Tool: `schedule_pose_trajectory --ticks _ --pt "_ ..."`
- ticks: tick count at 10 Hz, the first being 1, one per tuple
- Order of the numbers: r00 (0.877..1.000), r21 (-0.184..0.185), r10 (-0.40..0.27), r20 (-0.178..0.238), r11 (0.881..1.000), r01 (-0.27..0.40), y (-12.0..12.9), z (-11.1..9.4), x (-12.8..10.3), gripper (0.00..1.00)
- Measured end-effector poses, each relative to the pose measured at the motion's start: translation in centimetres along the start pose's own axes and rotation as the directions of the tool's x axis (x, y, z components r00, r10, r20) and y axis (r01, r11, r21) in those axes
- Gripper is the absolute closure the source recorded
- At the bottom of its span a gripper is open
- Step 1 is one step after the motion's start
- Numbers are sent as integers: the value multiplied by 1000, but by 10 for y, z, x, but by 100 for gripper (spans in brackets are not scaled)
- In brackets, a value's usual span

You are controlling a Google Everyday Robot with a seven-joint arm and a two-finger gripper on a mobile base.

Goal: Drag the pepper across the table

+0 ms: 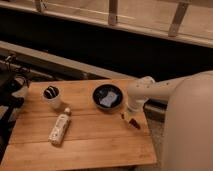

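- Presently, 1 white arm (pixel 152 90) reached in from the right side and bent down over the right edge of the table (pixel 100 147).
- The gripper (pixel 129 116) was low at the right edge, roughly midway between the far right and near right corners, right at the pepper (pixel 134 123).
- Whether the gripper was clamped on the pepper could not be told.
- The pepper, small and red, lay on the planks close to the right edge, on the near side of the gripper.
- 1 dark bowl (pixel 96 95) stood just left of the gripper, nearer the far edge, with a pale bluish item inside.
- 1 white cup (pixel 51 101) with dark contents stood near the far left corner.
- 1 white bottle (pixel 59 128) lay on its side toward the left edge, between the cup and the near edge, cap end toward the cup.
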Motion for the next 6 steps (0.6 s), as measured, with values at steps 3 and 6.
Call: schedule_pose_trajectory --ticks 3,6 --pt "998 -4 64 17 998 -64 -25 0 6 95" --pt "992 -15 128 13 992 -128 -52 -1 16 71"
